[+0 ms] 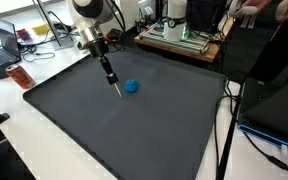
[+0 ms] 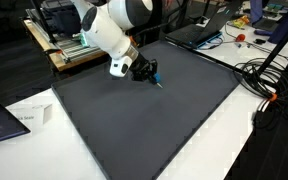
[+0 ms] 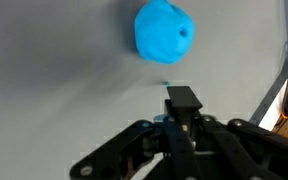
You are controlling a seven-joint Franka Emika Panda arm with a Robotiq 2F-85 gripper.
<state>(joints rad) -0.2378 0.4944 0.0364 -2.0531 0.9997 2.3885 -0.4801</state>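
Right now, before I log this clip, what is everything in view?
ball: one, blue, on the mat beside the stick's tip
thin stick: one, pale, in the pincer, pointing down at the mat
mat: one, dark grey, on the table
table: one, white, under the mat
laptops: at least two, dark, around the mat
cables: several, black, beside the mat
arm: one, white, over the mat
pincer: one, black, shut on the thin stick

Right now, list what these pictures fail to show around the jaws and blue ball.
- Blue ball: mostly hidden behind the arm in an exterior view.
- Anything pinched in the shut jaws: seen only end-on in the wrist view.
- Mat: near corner cut off by the lower edge.
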